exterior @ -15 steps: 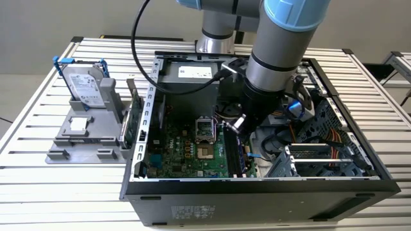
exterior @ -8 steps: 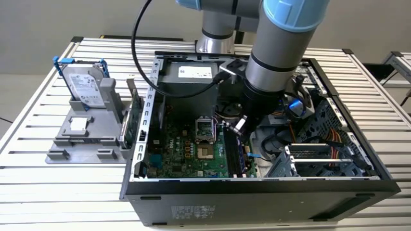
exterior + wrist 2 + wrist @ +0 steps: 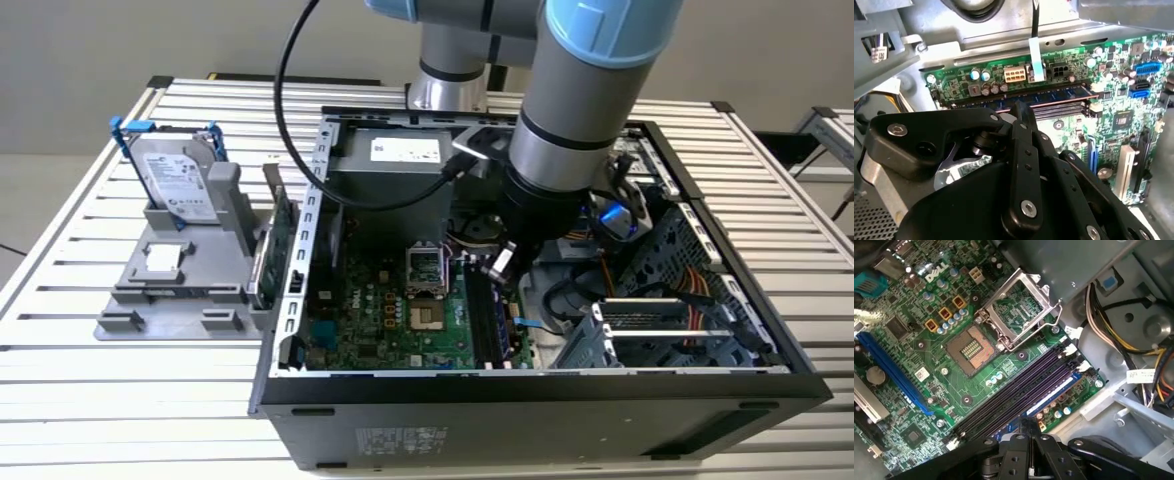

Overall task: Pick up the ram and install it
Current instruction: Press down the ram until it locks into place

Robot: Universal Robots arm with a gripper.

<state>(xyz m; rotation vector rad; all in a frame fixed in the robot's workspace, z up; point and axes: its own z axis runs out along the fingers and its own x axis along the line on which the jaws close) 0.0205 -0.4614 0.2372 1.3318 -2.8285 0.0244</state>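
Note:
The ram point(image 3: 1054, 94) is a thin blue-green stick lying along the outermost of the dark memory slots point(image 3: 1019, 387) on the motherboard, and it looks seated there; its edge also shows as a blue strip point(image 3: 1054, 392). My gripper point(image 3: 505, 268) is down inside the open computer case point(image 3: 747, 300), right over that stick. In both wrist views the black fingers point(image 3: 1023, 125) are shut together, and their tips point(image 3: 1029, 426) rest on or just above the ram's top edge near its middle.
An open CPU socket point(image 3: 971, 347) with its raised metal bracket point(image 3: 1016, 310) lies beside the slots. Cable bundles point(image 3: 1114, 335) and a drive cage point(image 3: 654, 330) crowd the exterior view's right. Outside the case, a silver hard drive point(image 3: 180, 180) stands on a grey fixture point(image 3: 174, 290).

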